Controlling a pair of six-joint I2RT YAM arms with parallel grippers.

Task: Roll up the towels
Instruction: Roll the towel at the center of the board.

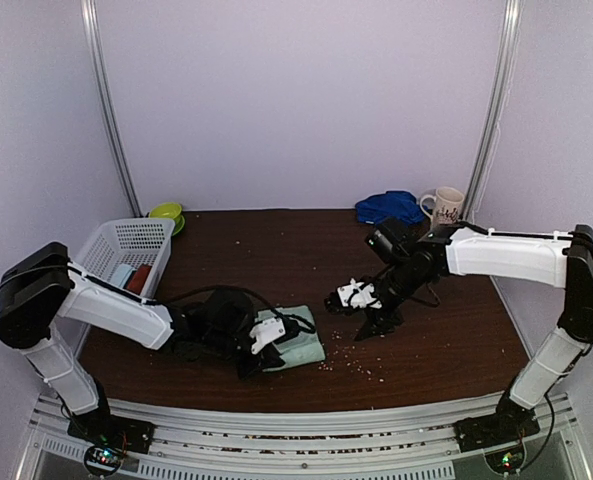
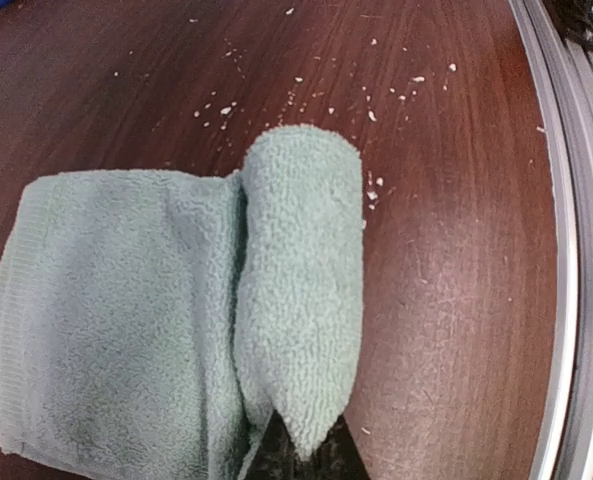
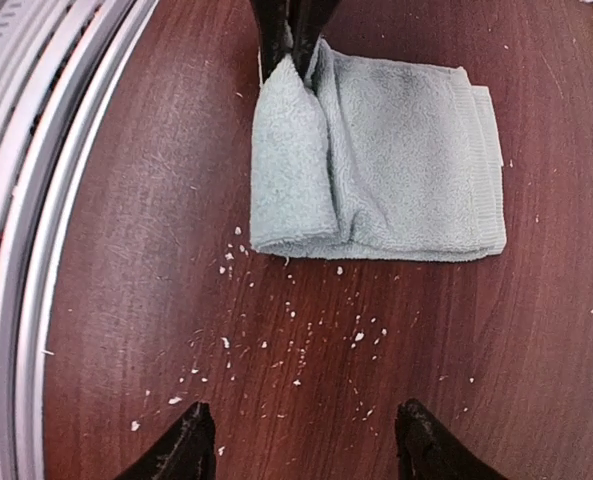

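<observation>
At the near edge of the desk: one small pale mint-green terry towel [image 1: 301, 342] [image 2: 126, 300] [image 3: 396, 160], left of centre, folded; one side is turned over into a thick roll and the rest lies flat.
At the back right of the desk: one larger royal blue cloth towel [image 1: 389, 207], in a crumpled heap, not rolled.
Towels, count: two, well apart.
Left jaws: clenched on one end of the mint roll, pinching the cloth between the black tips.
Right jaws: released, spread wide with nothing between them, above bare wood to the right of the mint towel and apart from it.
Arms, count: two, one left arm [image 1: 116, 305] and one right arm [image 1: 501, 255], both reaching inward.
Mug: one white patterned mug [image 1: 446, 205], upright, just beside the blue towel.
Basket: one white plastic lattice basket [image 1: 126, 240] at the left edge, holding two things, one teal and one red-orange, too small to tell.
Dish: one lime-green dish [image 1: 166, 212] behind the basket.
Desk: one dark brown wood desk [image 1: 276, 250], scattered with white crumbs [image 3: 296, 350] near the mint towel.
</observation>
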